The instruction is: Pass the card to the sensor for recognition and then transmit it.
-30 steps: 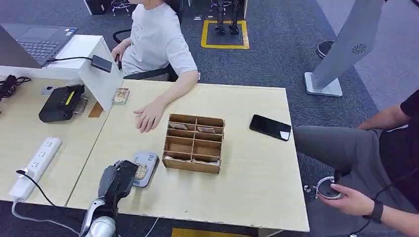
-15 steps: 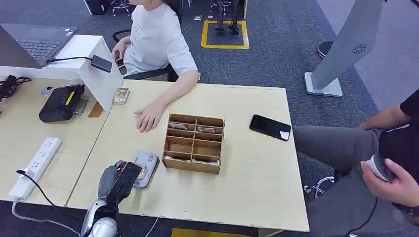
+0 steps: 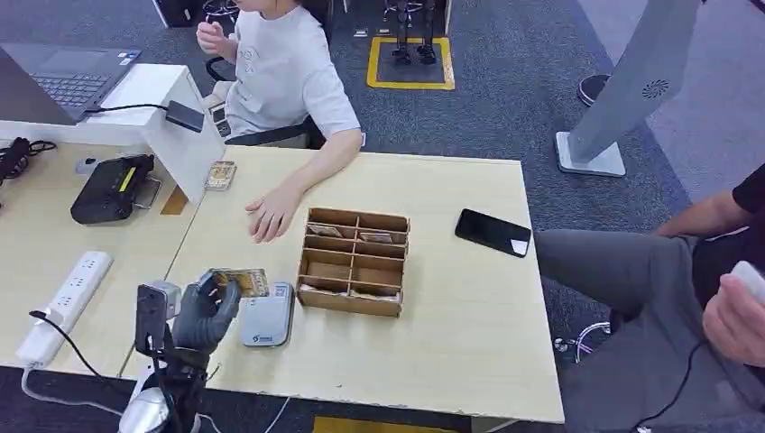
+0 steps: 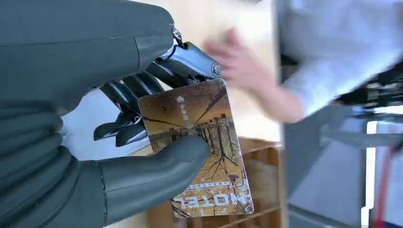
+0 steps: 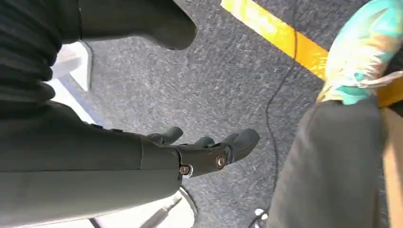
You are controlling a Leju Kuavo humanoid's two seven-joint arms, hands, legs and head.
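Near the front left corner of the wooden table (image 3: pixel 451 298), the left hand (image 3: pixel 206 314) is holding a hotel key card (image 3: pixel 240 281), pinched between its thumb and fingers and lifted just above and beside the grey card sensor (image 3: pixel 268 317), not touching it. Wrist view shows the card pretty clearly, brownish tree print with "HOTEL" on it. Right next to the sensor sits a wooden compartment box (image 3: pixel 354 262) with a few cards in its slots. A person's hand (image 3: pixel 271 213) rests flat on the table just to the left of that box. Black phone (image 3: pixel 493 233) lies further right. Right hand (image 5: pixel 199 152) hangs over the carpet, fingers loosely apart, holding nothing.
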